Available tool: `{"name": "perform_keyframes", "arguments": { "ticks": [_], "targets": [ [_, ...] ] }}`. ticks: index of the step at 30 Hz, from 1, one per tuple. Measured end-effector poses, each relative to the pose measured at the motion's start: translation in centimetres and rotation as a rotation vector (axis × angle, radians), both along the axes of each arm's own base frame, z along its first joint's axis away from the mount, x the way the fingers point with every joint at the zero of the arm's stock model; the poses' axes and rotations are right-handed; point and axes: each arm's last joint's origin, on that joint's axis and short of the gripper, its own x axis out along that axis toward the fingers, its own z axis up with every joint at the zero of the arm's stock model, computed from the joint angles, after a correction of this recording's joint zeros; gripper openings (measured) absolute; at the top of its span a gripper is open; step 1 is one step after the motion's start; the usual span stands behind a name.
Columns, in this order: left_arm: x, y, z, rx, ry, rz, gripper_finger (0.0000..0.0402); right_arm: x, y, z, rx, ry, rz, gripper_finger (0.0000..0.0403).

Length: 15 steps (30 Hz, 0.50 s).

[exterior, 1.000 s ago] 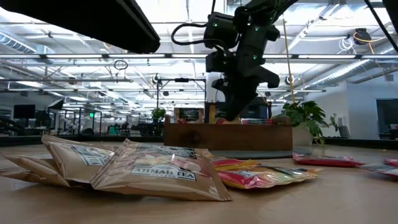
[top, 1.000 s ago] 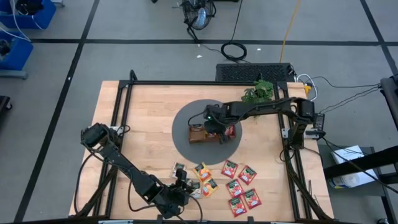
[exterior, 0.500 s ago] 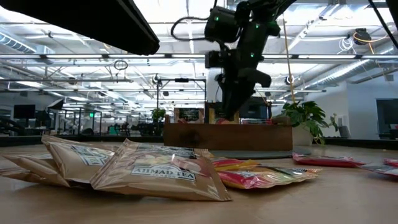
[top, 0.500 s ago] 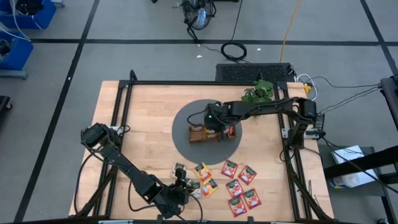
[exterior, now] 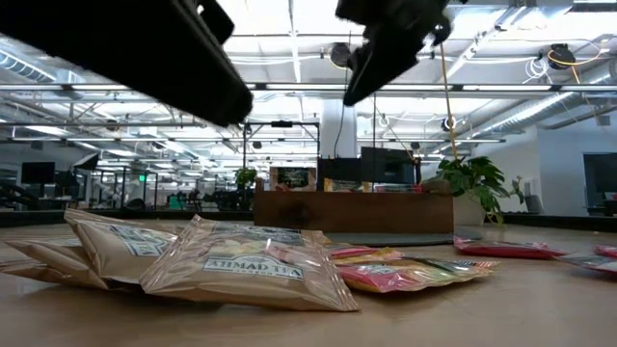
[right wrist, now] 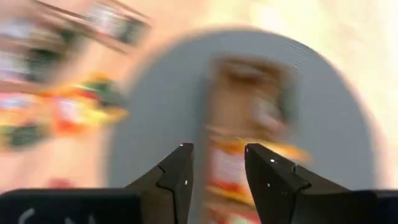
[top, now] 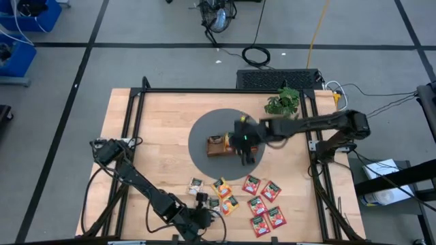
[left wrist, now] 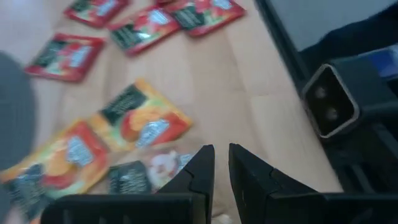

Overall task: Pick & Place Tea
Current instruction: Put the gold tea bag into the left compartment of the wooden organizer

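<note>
Right tool (top: 246, 154) open and empty over the tray (top: 219, 145)
Left tool (left wrist: 222, 163) nearly closed, holding nothing, above sachets (top: 266, 204) on the worktop (top: 157, 129).

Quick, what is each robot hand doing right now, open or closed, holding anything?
Left hand: nearly closed, empty, above the tea.
Right hand: open, empty, near the tray.

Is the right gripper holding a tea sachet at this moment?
No, the right gripper has its fingers apart with nothing between them, above the grey mat.
</note>
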Motion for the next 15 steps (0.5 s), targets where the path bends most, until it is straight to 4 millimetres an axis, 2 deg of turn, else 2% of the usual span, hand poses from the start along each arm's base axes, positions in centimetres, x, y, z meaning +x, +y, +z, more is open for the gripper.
{"name": "perform_keyframes", "arguments": {
  "ticks": [4, 7, 11, 15],
  "targets": [
    [0.2, 0.0, -0.4, -0.039, 0.022, 0.005, 0.0056, -0.1, 4.8, -1.9, 0.121, -0.12, 0.162, 0.0128],
    [0.0, 0.1, -0.6, -0.067, 0.052, 0.041, 0.0056, -0.2, 7.6, -3.9, 0.163, -0.247, 0.232, 0.0122],
    [-0.4, -0.1, -0.8, -0.1, 0.078, 0.077, 0.0056, 0.0, 8.9, -6.7, 0.236, -0.293, 0.222, 0.0112],
    [-0.5, -0.4, -1.4, -0.101, 0.092, 0.076, 0.0055, 0.8, 9.4, -9.1, 0.337, -0.23, 0.242, 0.0102]
  ]
}}
